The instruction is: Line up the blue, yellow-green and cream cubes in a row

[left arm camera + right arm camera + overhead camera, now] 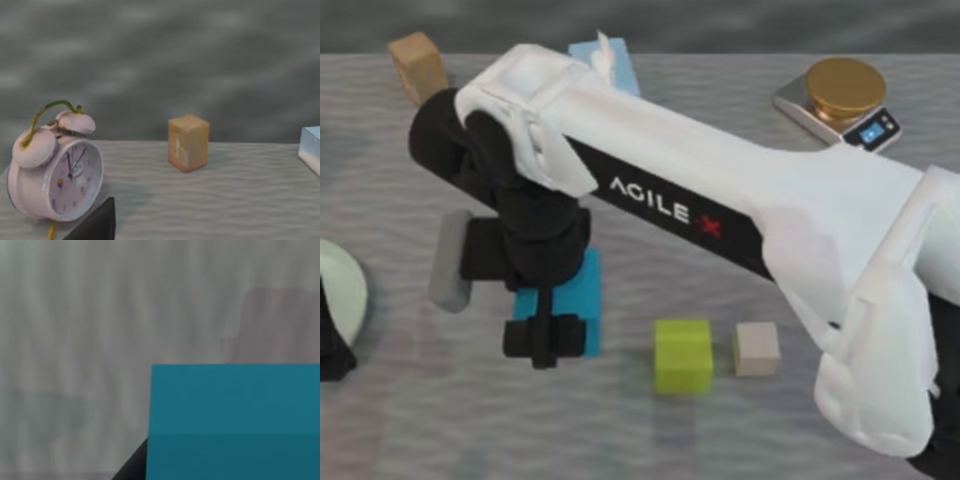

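The teal-blue cube [582,300] lies left of centre, partly under my right gripper [545,342], whose arm reaches across from the right. In the right wrist view the blue cube [235,420] fills the near corner, and a dark finger [134,466] lies flush against its side, so the gripper looks shut on it. The yellow-green cube [682,355] sits to its right. The small cream cube [757,349] sits just beyond, a small gap apart. My left gripper [330,350] is parked at the left edge, one finger [95,222] showing with bare table beside it.
A white alarm clock [52,175] stands by the left gripper. A tan-brown block [417,65] stands at the back left, and a pale blue tissue box [605,60] at the back centre. A kitchen scale with a gold disc [840,95] is at the back right.
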Robot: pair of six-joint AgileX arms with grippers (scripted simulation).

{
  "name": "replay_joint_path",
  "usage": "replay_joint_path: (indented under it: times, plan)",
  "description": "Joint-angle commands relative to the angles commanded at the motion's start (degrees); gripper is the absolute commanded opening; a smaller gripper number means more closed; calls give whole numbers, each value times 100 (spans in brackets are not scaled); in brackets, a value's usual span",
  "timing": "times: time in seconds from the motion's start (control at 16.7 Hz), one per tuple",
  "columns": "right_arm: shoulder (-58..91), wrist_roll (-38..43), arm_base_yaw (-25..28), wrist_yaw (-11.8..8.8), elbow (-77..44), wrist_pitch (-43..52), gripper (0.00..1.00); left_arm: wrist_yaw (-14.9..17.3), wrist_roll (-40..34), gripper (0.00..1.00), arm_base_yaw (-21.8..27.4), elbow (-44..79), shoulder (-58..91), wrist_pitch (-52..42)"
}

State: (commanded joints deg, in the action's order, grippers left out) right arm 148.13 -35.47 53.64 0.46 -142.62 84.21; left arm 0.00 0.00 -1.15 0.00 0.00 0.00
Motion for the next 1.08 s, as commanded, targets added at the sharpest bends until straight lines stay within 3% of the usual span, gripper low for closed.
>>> replay_joint_path:
  times: [0.3,0.78,1.08]
  plan:
    - [-36,8,-18,-5,106,-103,0,0,0,100,0,0,0,0]
    - [-82,2,-19,-1,1626,-1547,0,0,0,100,0,0,0,0]
    - [-79,-8,-8,-1,1737,-1658,0,0,0,100,0,0,0,0]
